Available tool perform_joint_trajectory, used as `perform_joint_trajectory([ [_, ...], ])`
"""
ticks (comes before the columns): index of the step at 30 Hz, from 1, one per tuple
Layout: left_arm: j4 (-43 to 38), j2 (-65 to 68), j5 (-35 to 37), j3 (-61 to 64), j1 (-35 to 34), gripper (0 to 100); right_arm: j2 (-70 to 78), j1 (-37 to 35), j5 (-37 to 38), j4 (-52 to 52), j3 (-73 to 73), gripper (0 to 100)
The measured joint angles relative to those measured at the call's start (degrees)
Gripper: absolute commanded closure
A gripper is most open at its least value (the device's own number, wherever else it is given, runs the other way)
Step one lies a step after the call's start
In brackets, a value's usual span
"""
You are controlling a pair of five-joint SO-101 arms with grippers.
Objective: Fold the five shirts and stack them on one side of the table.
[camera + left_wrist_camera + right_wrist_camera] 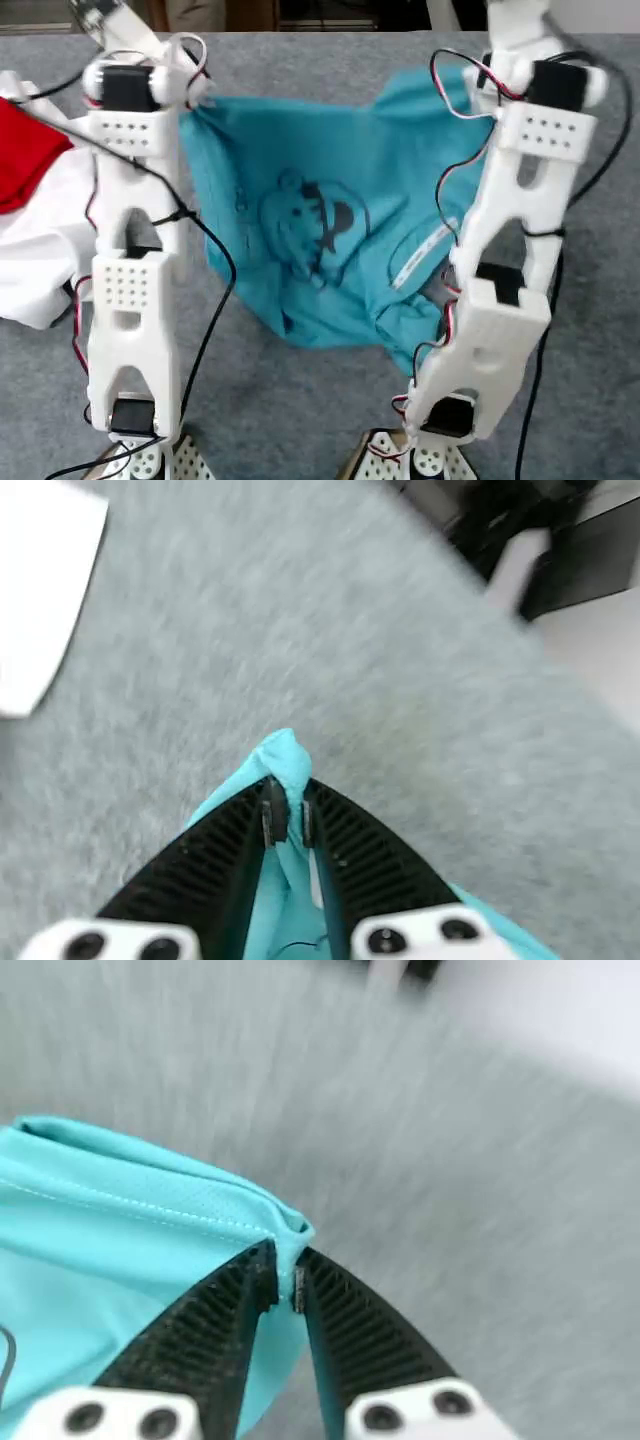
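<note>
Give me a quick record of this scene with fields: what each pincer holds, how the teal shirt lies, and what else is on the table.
left pincer: shut on a bunched bit of the teal shirt
right pincer: shut on a hemmed edge of the same shirt
shirt state: spread between the two arms, print up, rumpled, not folded
table: grey surface
other cloth: red cloth lying on white cloth, at the table's edge beside one arm
</note>
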Motion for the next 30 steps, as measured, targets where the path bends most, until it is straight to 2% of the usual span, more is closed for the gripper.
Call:
perform_joint_trajectory([
  [9, 0.00, -23.03, -21.10, -0.09, 0.88, 98, -13.01, -4.22, 0.00, 0.70, -27.69, 99.4],
  [15, 0.00, -36.48, -29.45, 4.48, 0.88, 98, -24.70, -6.15, 0.97, -1.05, -27.96, 99.4],
  [20, 0.00, -50.99, -33.32, 22.59, 0.88, 98, -33.67, -6.24, 5.71, -2.11, -23.30, 99.4],
  [30, 0.00, -81.93, -33.67, 71.74, 0.97, 98, -44.66, -6.33, 11.87, -5.36, -11.52, 99.5],
])
